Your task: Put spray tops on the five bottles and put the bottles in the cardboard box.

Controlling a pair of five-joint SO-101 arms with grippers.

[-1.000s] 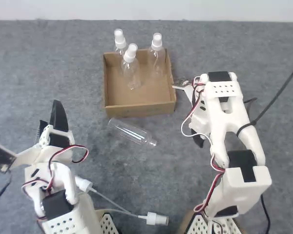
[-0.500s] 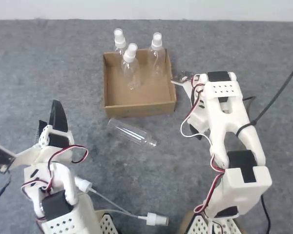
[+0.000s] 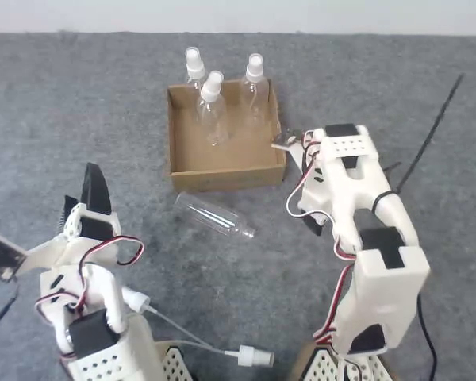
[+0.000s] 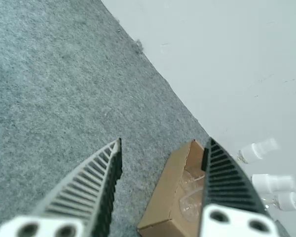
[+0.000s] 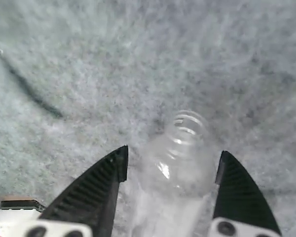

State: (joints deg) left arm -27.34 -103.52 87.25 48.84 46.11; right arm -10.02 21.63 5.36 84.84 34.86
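Note:
Three clear bottles with white spray tops point(image 3: 213, 107) stand at the back of the cardboard box point(image 3: 222, 171). A topless clear bottle point(image 3: 214, 216) lies on the carpet just in front of the box. My right gripper point(image 5: 172, 153) is part open around another topless bottle point(image 5: 180, 163), resting on the carpet with its open neck pointing away from the camera. The right arm point(image 3: 345, 171) stands to the right of the box and covers that bottle from above. My left gripper point(image 4: 160, 148) is open and empty, raised at the near left point(image 3: 86, 198).
A loose white spray top point(image 3: 252, 357) with a thin tube lies on the carpet at the front, between the two arm bases. The left wrist view shows the box point(image 4: 175, 197) and the spray tops point(image 4: 259, 150) far off, below a pale wall.
The right arm has swung a little to the left, toward the box's right side, with its cable following. The left arm, the lying bottle and the box are where they were.

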